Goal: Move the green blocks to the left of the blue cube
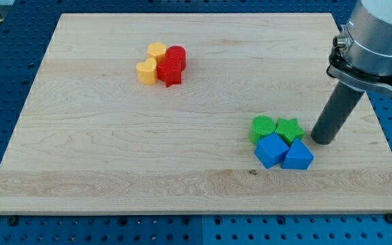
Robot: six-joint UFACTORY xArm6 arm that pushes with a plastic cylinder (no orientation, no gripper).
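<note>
A green round block (261, 127) and a green star block (288, 128) sit side by side at the view's lower right. Just below them lie a blue cube (271, 150) and a blue triangular block (298, 156), all four touching in one cluster. My tip (322, 140) rests on the board just to the right of the green star, a small gap away, level with the top of the blue triangular block.
A second cluster sits at the view's upper left of centre: a yellow hexagon block (157, 50), a yellow heart-like block (146, 71), a red round block (176, 56) and a red star block (171, 73). The wooden board (114, 150) lies on a blue perforated table.
</note>
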